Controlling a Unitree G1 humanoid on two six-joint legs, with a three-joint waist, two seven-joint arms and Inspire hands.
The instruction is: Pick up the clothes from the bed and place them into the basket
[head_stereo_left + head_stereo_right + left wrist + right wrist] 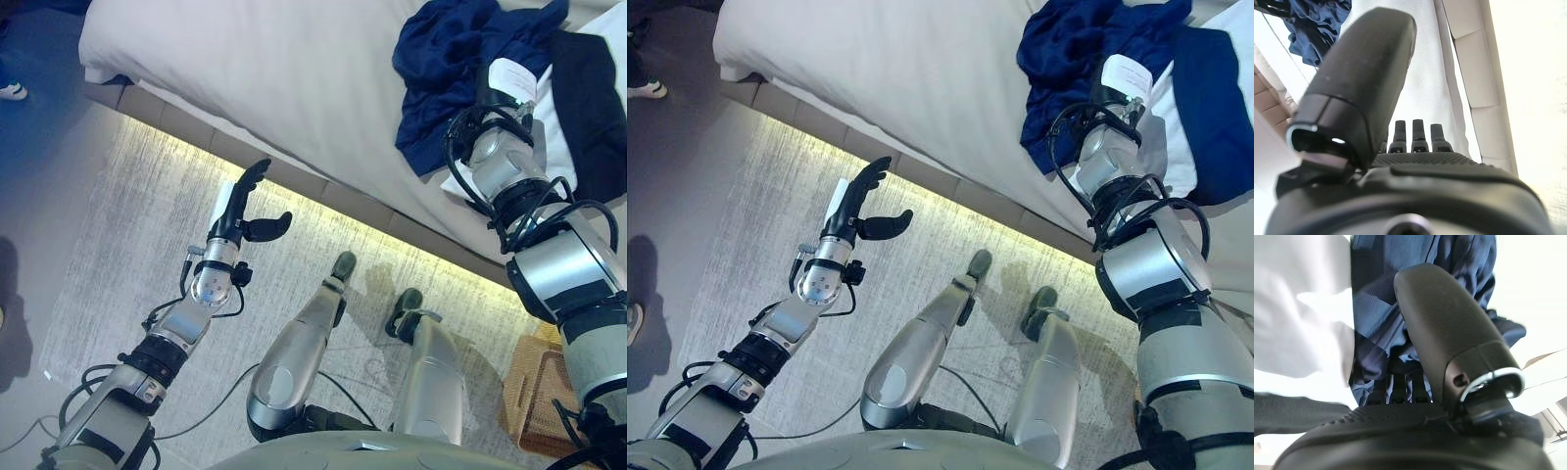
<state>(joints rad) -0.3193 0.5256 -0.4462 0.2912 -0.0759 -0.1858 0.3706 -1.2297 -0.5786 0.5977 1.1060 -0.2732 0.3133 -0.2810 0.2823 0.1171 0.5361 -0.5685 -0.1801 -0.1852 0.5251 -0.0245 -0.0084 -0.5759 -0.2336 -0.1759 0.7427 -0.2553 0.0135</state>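
A crumpled blue garment (446, 59) lies on the white bed (294, 78) at the upper right, with a darker navy garment (593, 98) beside it and a white cloth (1303, 313) between them. My right hand (502, 86) is moving over the blue garment's (1381, 313) right side. Its straight fingers (1400, 387) touch the cloth and its thumb (1440, 323) stands clear of it. My left hand (240, 211) is open and empty above the floor, just short of the bed's lit lower edge. A wicker basket (534, 392) stands on the floor at the lower right.
The bed's padded base (323, 191) runs diagonally across the view with a light strip under it. Grey carpet (127, 215) lies on the near side. A person's shoe (12, 90) shows at the far left.
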